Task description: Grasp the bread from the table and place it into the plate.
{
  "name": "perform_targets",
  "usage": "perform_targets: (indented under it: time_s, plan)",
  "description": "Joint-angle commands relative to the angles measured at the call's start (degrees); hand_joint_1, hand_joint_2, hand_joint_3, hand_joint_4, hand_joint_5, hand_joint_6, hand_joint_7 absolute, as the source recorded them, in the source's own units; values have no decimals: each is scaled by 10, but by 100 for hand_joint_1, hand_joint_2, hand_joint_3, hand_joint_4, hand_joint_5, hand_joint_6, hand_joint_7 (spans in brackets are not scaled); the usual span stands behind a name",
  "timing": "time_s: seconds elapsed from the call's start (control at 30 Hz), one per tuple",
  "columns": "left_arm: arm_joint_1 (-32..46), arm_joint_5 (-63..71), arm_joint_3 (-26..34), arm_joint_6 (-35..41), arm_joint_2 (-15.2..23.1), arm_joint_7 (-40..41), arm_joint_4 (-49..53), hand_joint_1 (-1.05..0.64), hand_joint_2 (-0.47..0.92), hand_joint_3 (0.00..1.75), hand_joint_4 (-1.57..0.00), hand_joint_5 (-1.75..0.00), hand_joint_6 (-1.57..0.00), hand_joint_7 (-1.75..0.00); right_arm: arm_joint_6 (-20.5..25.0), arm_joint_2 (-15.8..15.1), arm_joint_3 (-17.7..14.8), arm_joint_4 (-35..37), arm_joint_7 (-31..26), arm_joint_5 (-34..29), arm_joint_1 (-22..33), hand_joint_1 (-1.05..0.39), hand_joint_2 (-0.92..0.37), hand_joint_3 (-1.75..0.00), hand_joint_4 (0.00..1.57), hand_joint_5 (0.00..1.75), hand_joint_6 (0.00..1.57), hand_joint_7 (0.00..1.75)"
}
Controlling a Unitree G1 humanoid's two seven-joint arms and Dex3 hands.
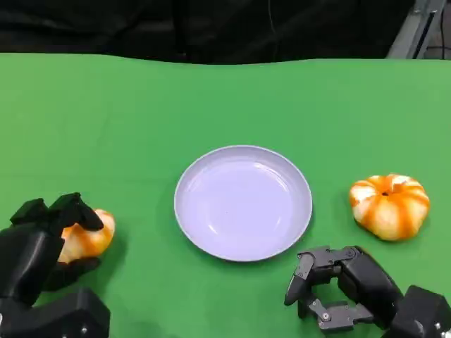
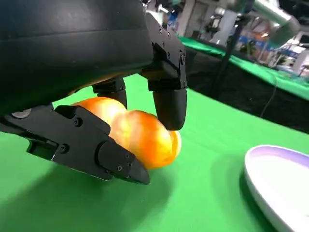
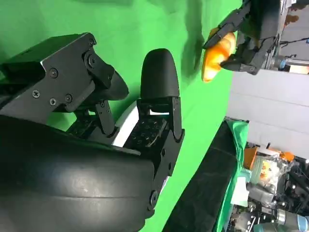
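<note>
Your left hand [image 2: 111, 121] clamps the orange-striped bread roll [image 2: 140, 137]; right hand [image 1: 331, 285] empty, fingers apart, at the white round plate's [image 1: 243, 203] five o'clock; a second roll [image 1: 390, 205] at three.

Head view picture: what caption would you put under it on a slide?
The robot's left hand grips one orange bread roll beside an empty white plate, while its right hand waits empty.

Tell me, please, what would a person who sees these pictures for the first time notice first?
First, the left robot hand at the table's near left, its fingers closed around an orange-and-white bread. Next, the pale, empty plate in the middle of the green table, with a second bread lying free to its right. The right robot hand rests near the plate, holding nothing.
</note>
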Motion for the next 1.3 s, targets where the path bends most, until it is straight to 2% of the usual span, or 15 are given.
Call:
perform_targets:
  time_s: [0.03,0.77,1.03,1.3]
  plan:
    - [14,4,13,14,13,6,-27,-3,88,0,-47,-175,-45,-155,-2,-6,-2,0,-1,3,0,20,-57,-108,100,137,98,108]
    - [51,23,32,24,16,-2,-143,0,87,0,-49,-175,-50,-151,3,-4,-1,-5,-4,2,0,19,-56,-109,99,139,97,108]
    - [41,29,23,17,7,-26,-182,-4,87,0,-50,-175,-57,-136,4,-1,2,-4,-9,-2,0,19,-56,-110,99,140,97,109]
    - [36,31,20,17,2,-33,-191,-3,86,0,-50,-175,-54,-141,4,-1,2,-3,-8,0,0,19,-57,-109,100,139,97,109]
